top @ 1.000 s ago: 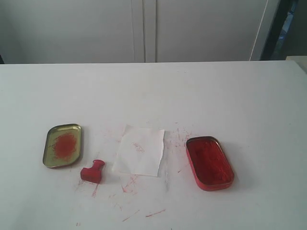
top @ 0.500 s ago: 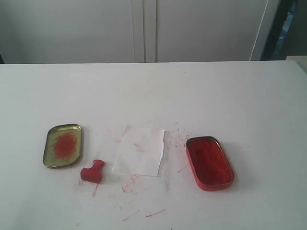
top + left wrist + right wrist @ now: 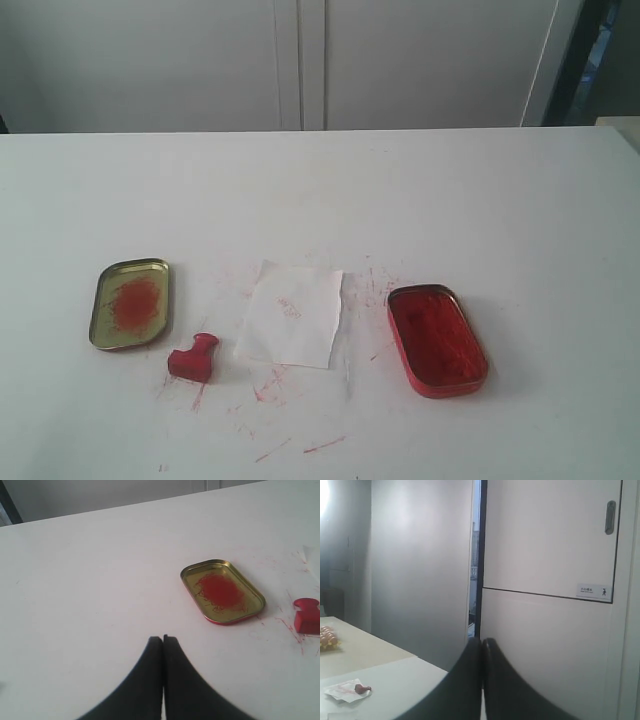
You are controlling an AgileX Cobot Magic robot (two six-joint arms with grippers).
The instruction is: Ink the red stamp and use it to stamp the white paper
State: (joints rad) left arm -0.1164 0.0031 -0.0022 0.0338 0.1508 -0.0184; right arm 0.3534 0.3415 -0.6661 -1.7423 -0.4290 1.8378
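The small red stamp [image 3: 193, 358] lies on its side on the white table, between the gold tin and the white paper [image 3: 291, 313]; part of the red stamp [image 3: 307, 616] shows at the edge of the left wrist view. The paper carries a faint red mark near its middle. Right of the paper sits the red ink-filled tin [image 3: 436, 338]. My left gripper [image 3: 163, 639] is shut and empty, above bare table well short of the gold tin [image 3: 222, 591]. Shut and empty too, my right gripper [image 3: 482, 641] points at a wall away from the work area. Neither gripper shows in the exterior view.
The gold tin [image 3: 131, 303] with a red smear lies at the left. Red ink streaks [image 3: 270, 385] mark the table around the paper and toward its front edge. Another table with crumpled paper [image 3: 346, 689] appears in the right wrist view.
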